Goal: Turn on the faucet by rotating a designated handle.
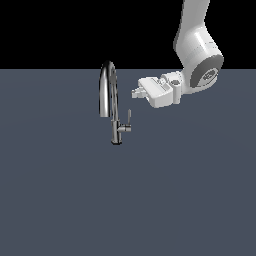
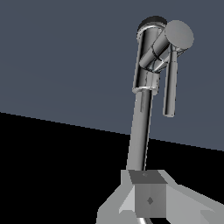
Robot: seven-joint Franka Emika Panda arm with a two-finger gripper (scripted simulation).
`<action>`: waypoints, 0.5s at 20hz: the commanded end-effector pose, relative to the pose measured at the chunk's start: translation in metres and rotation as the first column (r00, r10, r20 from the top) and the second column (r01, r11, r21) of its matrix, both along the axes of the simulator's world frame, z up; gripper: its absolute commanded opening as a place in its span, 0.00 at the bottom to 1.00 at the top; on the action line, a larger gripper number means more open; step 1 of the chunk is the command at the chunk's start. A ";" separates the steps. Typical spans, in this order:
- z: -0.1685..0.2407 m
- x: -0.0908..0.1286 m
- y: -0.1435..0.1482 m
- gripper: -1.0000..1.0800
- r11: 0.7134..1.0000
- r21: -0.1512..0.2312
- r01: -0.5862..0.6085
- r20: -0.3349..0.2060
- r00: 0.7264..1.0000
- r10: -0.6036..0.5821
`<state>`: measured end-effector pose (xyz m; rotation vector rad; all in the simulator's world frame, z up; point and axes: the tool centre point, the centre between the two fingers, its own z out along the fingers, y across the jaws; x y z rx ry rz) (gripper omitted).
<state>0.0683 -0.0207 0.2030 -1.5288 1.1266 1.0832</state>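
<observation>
On the flat grey desk [image 1: 60, 200], in the exterior view, stands the chrome faucet [image 1: 108, 95], a little above the middle of the picture. Rises from a small round base on the desk, goes up as a slim upright body, then bends over in a tall arch, with the spout end coming down at about 9 o'clock from the body. Low on the body, at 3 o'clock from it, sticks out a short horizontal stub, and on its end sits the handle [image 1: 128, 117], a thin small lever pointing up toward 12 o'clock. Nothing touching the handle.

Farther toward the exterior view's right, at about 2 o'clock from the handle, hangs the white pincer [image 1: 135, 93] in the air, lying nearly horizontal and turned toward the arch of the faucet. Near the spout but apart from it, with a clear gap between. Above the handle, not at its height. Behind it, at 3 o'clock, the thick white arm [image 1: 200, 55] climbing out of the picture at 12 o'clock.

Cannot tell from the exterior view whether the pincer is wide or narrow. In the wrist view only one grey blocky finger [image 2: 148, 199] clearly seen, with the faucet body [image 2: 142, 127] beyond it and the handle [image 2: 170, 87] hanging as a thin rod beside the stub; so the state stays unclear. Holding nothing.
</observation>
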 end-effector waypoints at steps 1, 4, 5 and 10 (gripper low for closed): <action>-0.019 0.006 0.002 0.00 0.998 0.048 0.049 -0.048 0.998 -0.047; -0.039 0.011 0.005 0.00 0.991 0.092 0.100 -0.097 0.991 -0.091; -0.045 0.012 0.006 0.00 0.988 0.105 0.115 -0.112 0.988 -0.103; -0.067 0.016 0.011 0.00 0.974 0.149 0.172 -0.169 0.975 -0.147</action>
